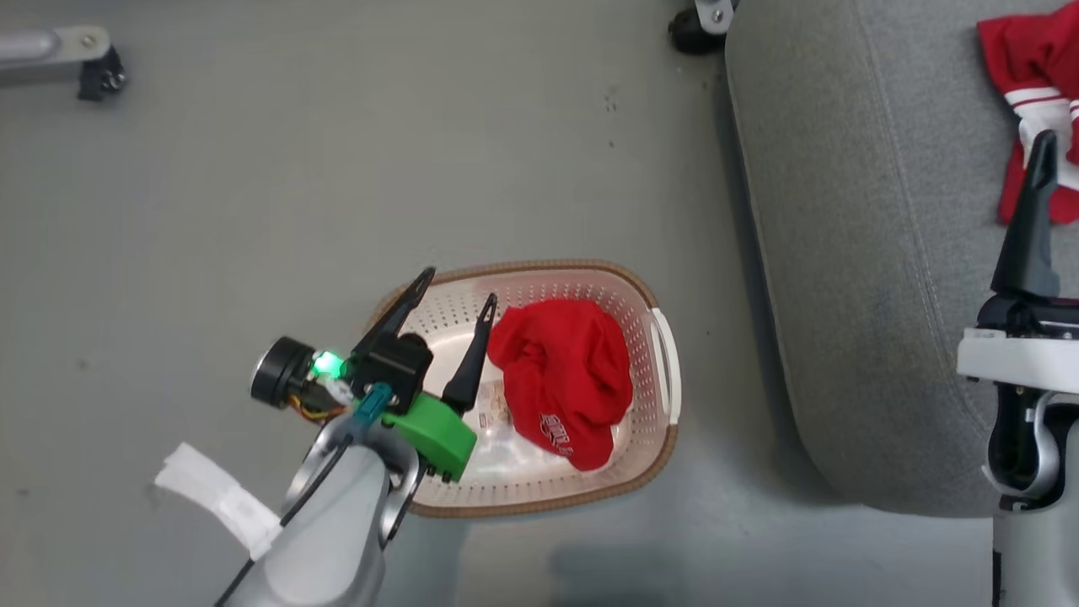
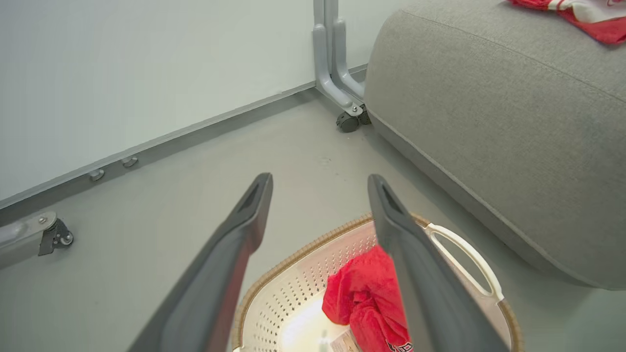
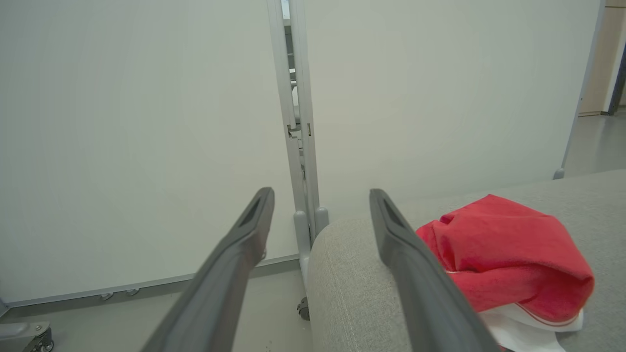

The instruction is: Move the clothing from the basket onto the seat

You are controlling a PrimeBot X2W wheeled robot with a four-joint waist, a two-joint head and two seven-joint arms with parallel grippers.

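Over grey floor [image 1: 337,169], the wide-open left gripper [image 1: 459,287] is held above the basket [image 1: 649,396], its red garment [image 1: 560,379] at four o'clock yet to be grasped.

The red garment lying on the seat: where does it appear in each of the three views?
Head view: red garment in the top right corner.
Left wrist view: red garment at the top right corner, cut by the edge.
Right wrist view: red garment at the lower right.
Shared landmark: the grey seat beneath it.
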